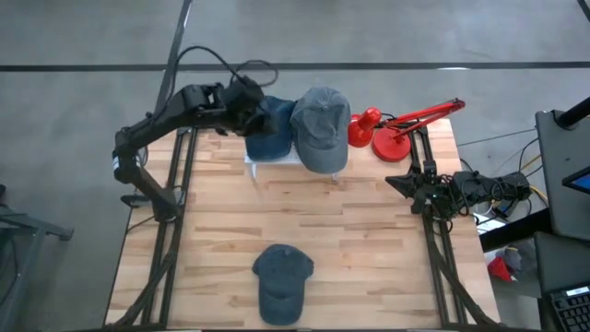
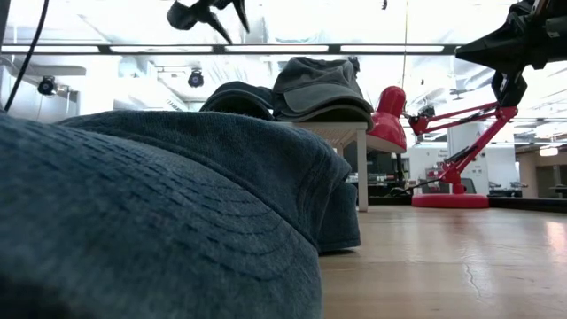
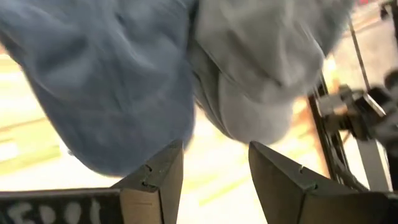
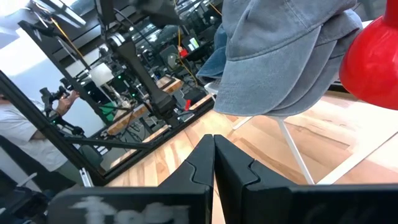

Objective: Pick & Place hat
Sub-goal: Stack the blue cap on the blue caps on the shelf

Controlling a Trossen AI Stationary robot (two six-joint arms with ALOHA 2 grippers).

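Caps rest side by side on a small white stand [image 1: 263, 164] at the table's far side: a blue one [image 1: 270, 131] [image 3: 106, 81] and a stack of grey ones [image 1: 321, 127] [image 3: 267, 68] [image 4: 280, 56]. Another, dark blue cap [image 1: 281, 281] [image 2: 159, 204] lies flat near the table's near edge. My left gripper [image 3: 214, 168] [image 2: 213, 13] is open and hovers above the blue cap on the stand, clear of it. My right gripper [image 4: 214, 162] is shut and waits by the table's right edge [image 1: 395, 182], pointing toward the stand.
A red desk lamp [image 1: 396, 129] [image 2: 452, 142] stands on the table just right of the stand, its shade [image 4: 373, 56] close to the grey caps. Bare wooden table [image 1: 304, 217] lies between the stand and the near cap.
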